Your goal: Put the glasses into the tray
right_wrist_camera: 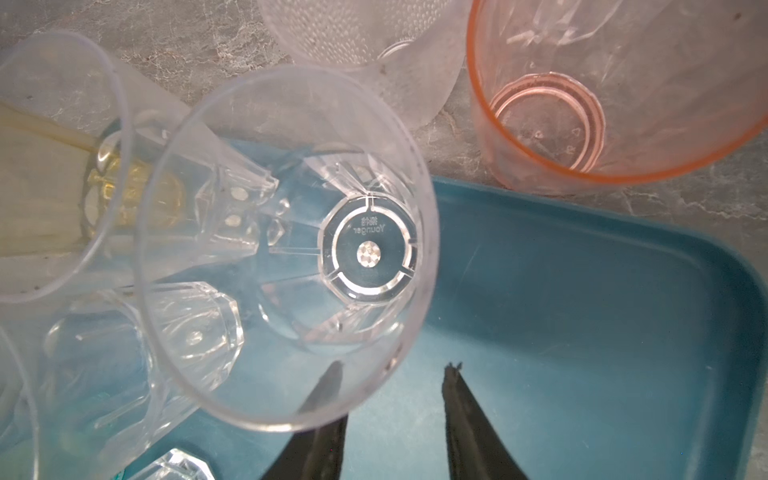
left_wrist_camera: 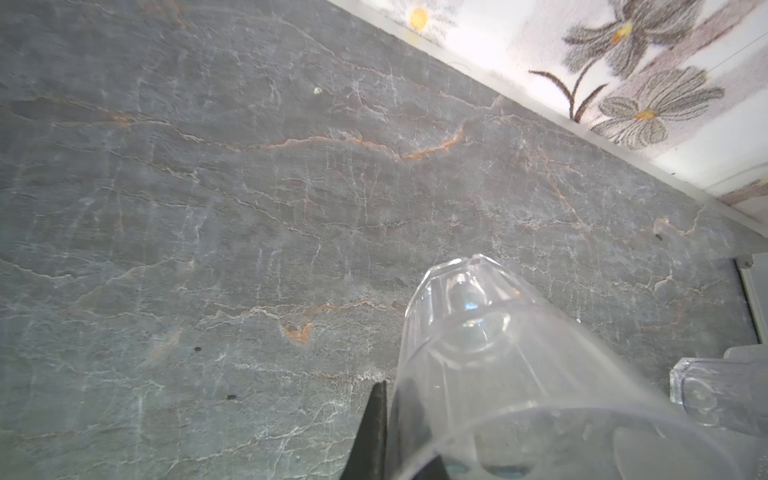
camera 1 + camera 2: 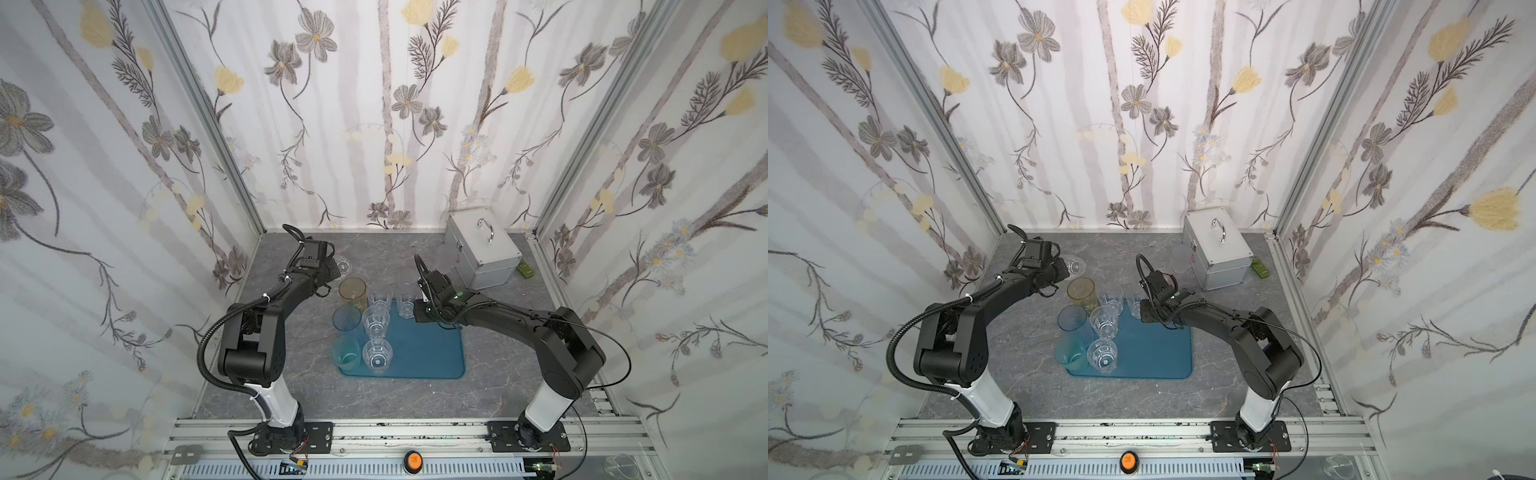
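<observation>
1. Grey veined stone-look tabletop (image 3: pixel 415 399) between floral-papered walls; teal-blue tray (image 3: pixel 428 349) flat at its centre, right half bare.
2. Down the tray's left side in both top views: amber tumbler (image 3: pixel 352 291) farthest, blue tumbler (image 3: pixel 346 319) next, teal tumbler (image 3: pixel 345 355) at the near left corner. Just beside them, a column of three clear faceted tumblers (image 3: pixel 377 322). All upright, mouths up. Not clear from above whether the amber base sits inside the rim.
3. Fourth clear one, the edge tumbler (image 3: pixel 405 306), upright at the tray's far edge. Base over teal and moulded lettering inside it, seen only in the right wrist view.
4. Right gripper (image 1: pixel 392 370): jaws parted, straddling that tumbler's rim wall, one finger seen through the glass, the other outside, neither pressed against it. Fingertips hidden under the wrist from above.
5. Plain only in the right wrist view: pink tumbler (image 1: pixel 582 104) and dimpled frosted tumbler (image 1: pixel 365 37), both upright on the stone just beyond the tray's far rim.
6. Lone faceted tumbler (image 2: pixel 478 353) off the tray, beyond the amber one. Left gripper (image 2: pixel 395 419): clenched on its rim wall, one finger outside, the other dark through the glass. From above only a glimpse of the tumbler past the wrist; lifted or resting, cannot tell.
7. Farther out: silver metal case (image 3: pixel 482 253) with handle in the far right corner, small green object (image 3: pixel 525 271) just beside it, orange button (image 3: pixel 413 460) on the front rail.
</observation>
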You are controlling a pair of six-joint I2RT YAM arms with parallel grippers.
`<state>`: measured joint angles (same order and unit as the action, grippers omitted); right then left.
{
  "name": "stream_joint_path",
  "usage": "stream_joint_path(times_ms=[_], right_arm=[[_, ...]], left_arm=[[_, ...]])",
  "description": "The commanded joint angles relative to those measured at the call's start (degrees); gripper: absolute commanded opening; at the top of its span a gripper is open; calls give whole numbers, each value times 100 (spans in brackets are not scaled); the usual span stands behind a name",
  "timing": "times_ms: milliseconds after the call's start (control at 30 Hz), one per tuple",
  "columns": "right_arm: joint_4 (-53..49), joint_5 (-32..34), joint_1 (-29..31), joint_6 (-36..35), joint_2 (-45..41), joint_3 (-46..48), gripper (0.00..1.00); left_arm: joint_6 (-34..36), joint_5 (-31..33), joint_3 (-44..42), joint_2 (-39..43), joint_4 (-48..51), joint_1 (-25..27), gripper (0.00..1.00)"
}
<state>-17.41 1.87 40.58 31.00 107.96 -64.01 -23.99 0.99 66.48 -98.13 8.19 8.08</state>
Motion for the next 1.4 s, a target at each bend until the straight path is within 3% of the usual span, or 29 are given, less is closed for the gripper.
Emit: stream_joint_path(times_ms=[0, 167, 300, 467, 667, 833, 1133, 1367], right_arm=[[88, -47, 10, -14, -156, 0, 39], [-210, 38, 4, -52, -639, 46, 40], [-483, 188, -22, -62, -1084, 29, 40], [-691, 222, -31, 112, -1704, -165, 40], [-895, 532, -13, 376, -2486, -520, 40], [-902, 864, -19, 366, -2984, -460, 43], [-1004, 1280, -19, 225, -2920, -312, 46], [-1391, 2284, 3, 122, -2365, -387, 40]], left_arm=[[-18, 143, -28, 285, -115, -25, 0], [-29, 202, -65, 937, -39, -16, 0], [93, 599, 81, 1541, 185, 148, 0], [144, 895, 507, 1926, 519, 946, 0], [-42, 1040, 1173, 1422, 596, 2816, 0], [-90, 1064, 1445, 650, 588, 3685, 0], [-159, 1038, 1596, 212, 579, 4252, 0], [-277, 962, 1518, 171, 584, 4374, 0]])
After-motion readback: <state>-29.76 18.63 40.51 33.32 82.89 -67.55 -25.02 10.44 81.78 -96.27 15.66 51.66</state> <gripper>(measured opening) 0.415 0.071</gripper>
